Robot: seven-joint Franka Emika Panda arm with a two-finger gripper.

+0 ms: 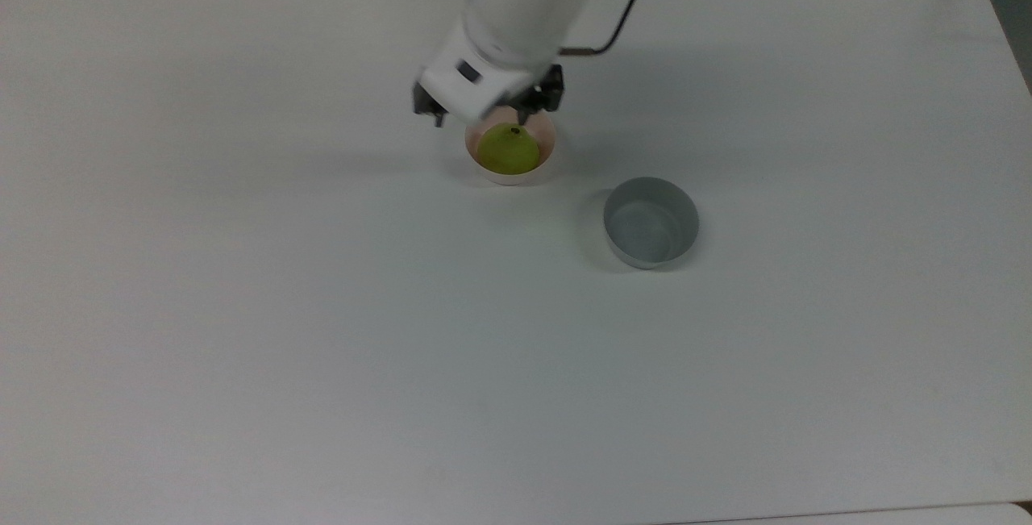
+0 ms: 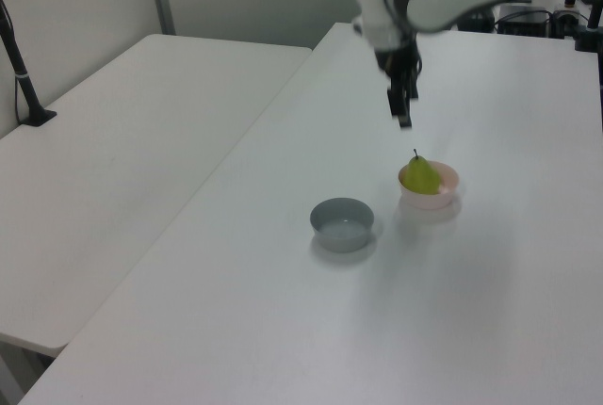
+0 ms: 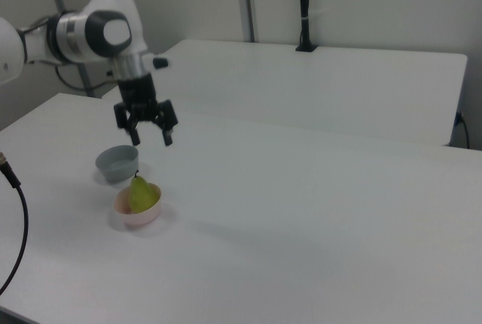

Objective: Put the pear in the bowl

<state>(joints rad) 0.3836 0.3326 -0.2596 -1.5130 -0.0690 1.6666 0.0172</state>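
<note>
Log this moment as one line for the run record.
pear: in pink bowl, stem up | pincer: open, above bowl, holding nothing | grey bowl: empty, apart

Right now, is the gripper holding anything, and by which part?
Nothing is held. The gripper hangs open above the pear, which sits stem-up in the pink bowl.

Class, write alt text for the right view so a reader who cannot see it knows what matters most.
A yellow-green pear sits stem-up inside a pale pink bowl on a white table. The robot arm's gripper hangs open above it, holding nothing. A grey bowl stands just behind the pink one, on the right view's left.
</note>
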